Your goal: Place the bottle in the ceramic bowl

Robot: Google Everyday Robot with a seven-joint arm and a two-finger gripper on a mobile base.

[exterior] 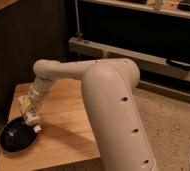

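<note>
The black ceramic bowl (pixel 14 139) sits at the front left corner of the wooden table (pixel 70 127). My gripper (pixel 30 114) hangs from the cream arm just above the bowl's right rim and points down. It is shut on the small pale bottle (pixel 34 123). The bottle's white end sticks out below the gripper, over the bowl's right edge, and a yellowish part shows near the wrist. I cannot tell whether the bottle touches the bowl.
My large cream arm body (pixel 115 115) covers the table's right side. A dark cabinet with a metal rail (pixel 138 57) stands behind the table. Speckled floor (pixel 173 130) lies to the right. The table's left and front edges are close to the bowl.
</note>
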